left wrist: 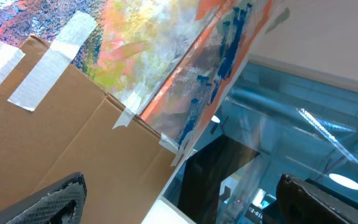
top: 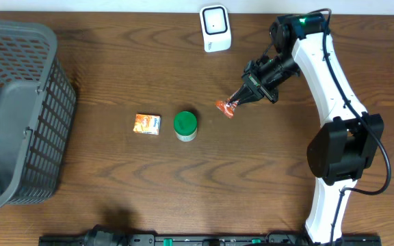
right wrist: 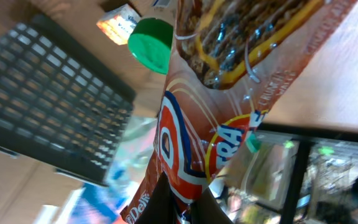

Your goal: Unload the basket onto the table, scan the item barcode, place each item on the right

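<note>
While our left gripper (left wrist: 188,205) hangs with its jaws spread as wide as they go and nothing between them, it faces cardboard (left wrist: 55,143) rather than the table (top: 115,191). We can therefore count on no help from it if anything slips.

Furthest left sits the basket (top: 19,109), well apart from the work and no hazard. Next come the box (top: 147,124) and, just beside it, the jar (top: 185,126). Both lie near the packet (top: 225,107), so a low swing could knock the jar over or shove it along.

Further right, at the far edge, stands the scanner (top: 215,28), apart from the packet. The packet itself is pinched at one end by our right gripper (top: 237,101), whose jaws are closed tight on it. Whether its free end touches the wood we cannot tell.

In the wrist view the fingers (right wrist: 160,208) bite only a thin seam. We judge the chief danger to be the packet pivoting or sliding out as the right arm (top: 327,75) turns. Its film is crinkled and glossy, so the code could arrive bent or throw glare and fail to read. We see no barcode in any view, so the wrong face might be shown to the scanner.
</note>
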You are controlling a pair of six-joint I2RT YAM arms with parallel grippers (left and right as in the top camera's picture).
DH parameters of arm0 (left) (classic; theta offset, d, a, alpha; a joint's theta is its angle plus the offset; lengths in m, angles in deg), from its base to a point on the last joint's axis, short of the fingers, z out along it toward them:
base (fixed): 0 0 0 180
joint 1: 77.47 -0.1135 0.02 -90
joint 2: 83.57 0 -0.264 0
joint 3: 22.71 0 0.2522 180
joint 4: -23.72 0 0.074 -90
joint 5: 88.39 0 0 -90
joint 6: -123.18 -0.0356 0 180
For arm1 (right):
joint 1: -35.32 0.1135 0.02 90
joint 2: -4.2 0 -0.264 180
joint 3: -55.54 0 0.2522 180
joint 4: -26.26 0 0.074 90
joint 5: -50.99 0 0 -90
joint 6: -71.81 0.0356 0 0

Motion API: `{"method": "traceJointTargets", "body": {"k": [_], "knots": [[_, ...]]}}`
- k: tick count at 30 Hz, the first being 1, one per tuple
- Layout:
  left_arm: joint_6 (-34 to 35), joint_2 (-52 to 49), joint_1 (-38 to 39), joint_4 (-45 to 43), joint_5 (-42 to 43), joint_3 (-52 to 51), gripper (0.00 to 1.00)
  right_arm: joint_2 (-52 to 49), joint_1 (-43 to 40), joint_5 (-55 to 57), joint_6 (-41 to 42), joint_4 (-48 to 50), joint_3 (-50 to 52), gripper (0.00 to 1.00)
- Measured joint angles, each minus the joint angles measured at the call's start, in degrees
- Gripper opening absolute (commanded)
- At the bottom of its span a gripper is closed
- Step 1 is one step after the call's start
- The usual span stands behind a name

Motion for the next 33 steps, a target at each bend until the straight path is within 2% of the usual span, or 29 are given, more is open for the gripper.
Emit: {"method": "traceJointTargets", "body": {"k": [12,16,23,26,33], "knots": [[0.0,0.0,0.0,0.0,0.0,0.0,0.98,0.0,0.1,-1.6,19.1,0.0,0.0,0.01],[0.0,0.0,0.0,0.0,0.0,0.0,0.98,0.0,0.1,-1.4,22.7,0.0,0.0,0.01],[0.0,0.0,0.0,0.0,0.0,0.0,0.98,0.0,1.6,10.6,24.8,0.0,0.9,0.01],[0.0,0.0,0.0,0.0,0.0,0.0,0.98,0.0,3.9,14.4,25.8,0.2,3.7,0.02],[0.0,0.0,0.0,0.0,0.0,0.0,0.98,0.0,8.5,20.1,32.4,2.9,17.8,0.02]]}}
